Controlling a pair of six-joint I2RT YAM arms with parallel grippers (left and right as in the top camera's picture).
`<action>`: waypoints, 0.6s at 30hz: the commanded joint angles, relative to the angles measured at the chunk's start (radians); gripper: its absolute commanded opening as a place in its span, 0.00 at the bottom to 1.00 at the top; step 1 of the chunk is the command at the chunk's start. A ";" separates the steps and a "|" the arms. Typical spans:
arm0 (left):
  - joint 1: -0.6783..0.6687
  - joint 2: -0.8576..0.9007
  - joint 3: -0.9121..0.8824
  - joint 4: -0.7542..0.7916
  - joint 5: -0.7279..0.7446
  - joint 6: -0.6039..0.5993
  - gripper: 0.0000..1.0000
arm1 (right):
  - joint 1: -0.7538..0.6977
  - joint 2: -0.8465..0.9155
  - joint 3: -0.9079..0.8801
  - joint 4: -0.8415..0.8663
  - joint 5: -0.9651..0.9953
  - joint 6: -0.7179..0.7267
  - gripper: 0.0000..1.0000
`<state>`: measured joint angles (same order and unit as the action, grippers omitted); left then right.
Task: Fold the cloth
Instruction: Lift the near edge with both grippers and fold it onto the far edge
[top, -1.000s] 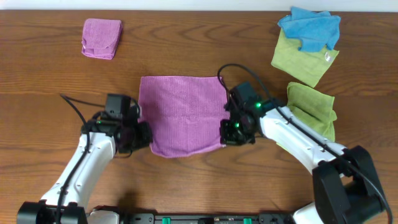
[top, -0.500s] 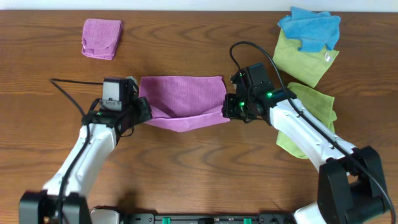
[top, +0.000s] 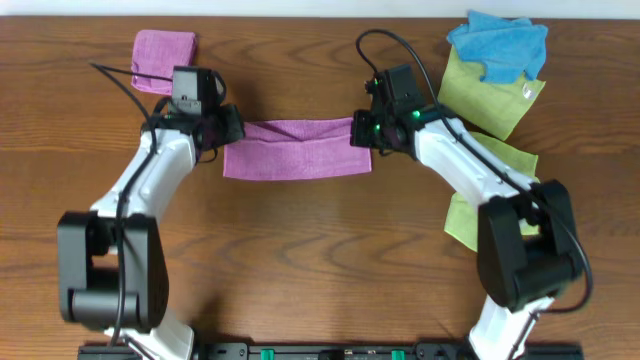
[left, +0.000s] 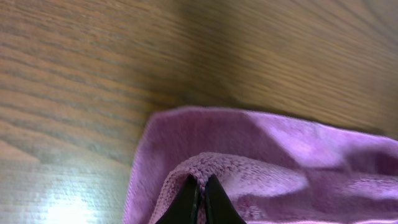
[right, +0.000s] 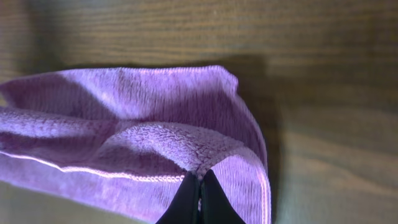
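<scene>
The purple-magenta cloth (top: 296, 150) lies doubled over as a wide band in the middle of the table. My left gripper (top: 226, 128) is shut on its left corner, and my right gripper (top: 362, 132) is shut on its right corner. In the left wrist view the dark fingertips (left: 186, 198) pinch a fold of the cloth (left: 280, 168) above its lower layer. The right wrist view has the cloth (right: 137, 124) bunched up into my right gripper (right: 200, 186), whose jaws are closed on the cloth's edge.
A small folded purple pad (top: 163, 48) sits at the far left, just behind my left arm. Yellow-green cloths (top: 490, 90) and a blue cloth (top: 500, 45) lie at the far right; another green cloth (top: 500, 170) lies under my right arm.
Both grippers have carried the cloth's near corners up and away toward its far edge. The cloth went from a flat square to a doubled band.
</scene>
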<state>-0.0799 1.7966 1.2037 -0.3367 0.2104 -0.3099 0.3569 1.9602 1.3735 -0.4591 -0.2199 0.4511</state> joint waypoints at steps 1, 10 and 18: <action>0.021 0.057 0.077 -0.001 -0.019 0.019 0.05 | -0.021 0.050 0.079 -0.002 0.011 -0.022 0.01; 0.042 0.206 0.257 -0.028 0.022 0.026 0.06 | -0.068 0.103 0.171 0.006 0.014 -0.022 0.02; 0.042 0.217 0.275 -0.139 0.022 0.027 0.06 | -0.066 0.103 0.171 -0.076 -0.017 -0.023 0.01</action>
<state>-0.0441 2.0048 1.4563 -0.4496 0.2382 -0.3054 0.2913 2.0548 1.5269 -0.5217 -0.2211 0.4397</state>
